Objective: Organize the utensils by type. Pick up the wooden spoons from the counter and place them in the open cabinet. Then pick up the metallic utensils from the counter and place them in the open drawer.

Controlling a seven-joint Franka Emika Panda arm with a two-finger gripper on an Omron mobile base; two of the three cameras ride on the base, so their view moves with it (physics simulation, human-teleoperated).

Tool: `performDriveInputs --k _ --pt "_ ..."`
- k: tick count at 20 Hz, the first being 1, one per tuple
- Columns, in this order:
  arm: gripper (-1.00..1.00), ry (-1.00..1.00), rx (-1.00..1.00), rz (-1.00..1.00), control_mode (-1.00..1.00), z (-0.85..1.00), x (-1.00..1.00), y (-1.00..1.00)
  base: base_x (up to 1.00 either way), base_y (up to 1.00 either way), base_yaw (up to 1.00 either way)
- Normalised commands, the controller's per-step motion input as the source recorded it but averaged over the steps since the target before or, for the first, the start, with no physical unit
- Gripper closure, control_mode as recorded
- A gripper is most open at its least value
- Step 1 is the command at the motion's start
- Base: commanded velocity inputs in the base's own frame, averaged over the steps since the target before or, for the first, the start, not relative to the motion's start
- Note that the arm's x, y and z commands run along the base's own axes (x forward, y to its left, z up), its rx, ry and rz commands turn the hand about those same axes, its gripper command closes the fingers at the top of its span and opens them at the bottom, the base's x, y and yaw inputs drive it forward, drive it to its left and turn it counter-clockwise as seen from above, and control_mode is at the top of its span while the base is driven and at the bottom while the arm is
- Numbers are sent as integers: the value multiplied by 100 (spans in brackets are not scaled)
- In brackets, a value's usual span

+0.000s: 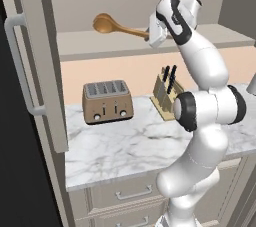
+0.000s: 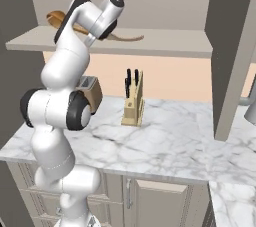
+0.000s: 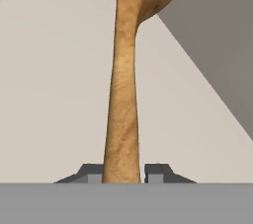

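A wooden spoon point(image 1: 106, 24) hangs level just above the shelf point(image 1: 95, 47) of the open cabinet, bowl to the left. My gripper point(image 1: 150, 35) is shut on its handle. In the hand view the handle point(image 3: 122, 119) runs up between my fingertips point(image 3: 123, 172) to the bowl, with the pale shelf beneath it. From the right base view the bowl point(image 2: 55, 18) shows left of my hand point(image 2: 91, 35). A thin brown handle end point(image 2: 131, 37) shows right of it over the shelf point(image 2: 165, 43); it belongs to the same spoon. The marble counter point(image 1: 125, 146) lies below.
A bronze toaster point(image 1: 107, 101) and a knife block point(image 1: 166, 93) stand at the back of the counter under the shelf. The tall cabinet door point(image 1: 40, 66) stands open on the left, another door point(image 2: 231, 56) on the right. Closed drawer fronts point(image 1: 132, 191) run below the counter edge.
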Motion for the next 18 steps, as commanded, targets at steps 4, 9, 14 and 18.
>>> performDriveInputs --k 4,9,14,18 --pt "100 0 0 0 -100 0 27 9 0 0 0" --pt "100 0 0 0 -100 0 26 12 0 0 0" --pt "-100 0 0 0 -100 0 12 3 0 0 0" --pt "-100 -2 0 0 -100 0 0 0 0 0 0"
